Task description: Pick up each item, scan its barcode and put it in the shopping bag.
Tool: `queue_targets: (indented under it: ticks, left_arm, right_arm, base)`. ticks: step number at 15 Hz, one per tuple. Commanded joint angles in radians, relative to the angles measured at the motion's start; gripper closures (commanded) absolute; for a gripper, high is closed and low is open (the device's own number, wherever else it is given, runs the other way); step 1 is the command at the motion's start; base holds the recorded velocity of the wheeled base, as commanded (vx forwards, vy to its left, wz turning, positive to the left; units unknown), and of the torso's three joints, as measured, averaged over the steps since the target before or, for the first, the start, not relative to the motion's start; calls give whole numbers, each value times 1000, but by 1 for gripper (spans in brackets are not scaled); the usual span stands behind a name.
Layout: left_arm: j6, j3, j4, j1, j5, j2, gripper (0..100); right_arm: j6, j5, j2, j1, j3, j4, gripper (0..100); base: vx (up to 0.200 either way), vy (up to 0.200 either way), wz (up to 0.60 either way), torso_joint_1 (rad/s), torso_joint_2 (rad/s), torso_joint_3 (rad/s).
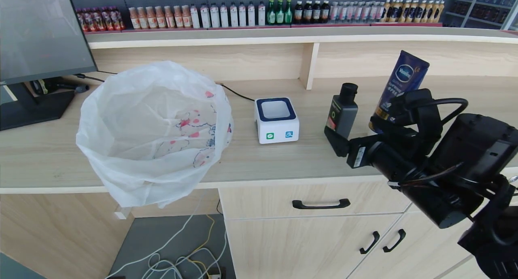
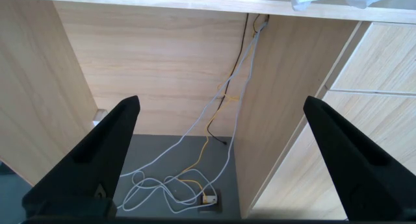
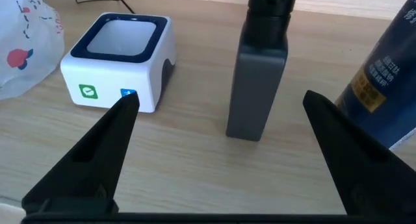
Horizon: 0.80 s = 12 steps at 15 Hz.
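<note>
A dark grey bottle (image 1: 343,113) with a black cap stands on the wooden counter (image 1: 259,161), and a blue tube (image 1: 398,88) stands upright just to its right. My right gripper (image 1: 356,137) hovers low in front of the grey bottle (image 3: 260,74), open, with nothing between its fingers. The blue tube (image 3: 383,87) lies beyond its one finger. A white scanner (image 1: 276,119) with a blue-framed window sits mid-counter. The white plastic shopping bag (image 1: 153,129) stands open at the left, hanging over the counter's front edge. My left gripper (image 2: 222,104) is open and empty below the counter.
A monitor (image 1: 40,32) on a black stand occupies the counter's far left. A wooden divider (image 1: 309,64) rises behind the scanner. Drawers with black handles (image 1: 321,204) sit under the counter. Loose cables (image 1: 182,254) lie on the floor beneath the bag.
</note>
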Motion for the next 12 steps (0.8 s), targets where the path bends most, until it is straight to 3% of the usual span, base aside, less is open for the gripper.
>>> queue_targets:
  ticks: [1,5,12]
  left_arm:
    - [0,0,0,0,0,0,0]
    - [0,0,0,0,0,0,0]
    - [0,0,0,0,0,0,0]
  right_arm:
    - [1,-5,81,3,-68,-5,0]
    - [1,-8,136,-12,-178,9,0]
    - [3,-48,143,-59,-183,7,0]
  base:
    - [0,0,0,0,0,0]
    - [0,0,0,0,0,0]
    - [0,0,0,0,0,0]
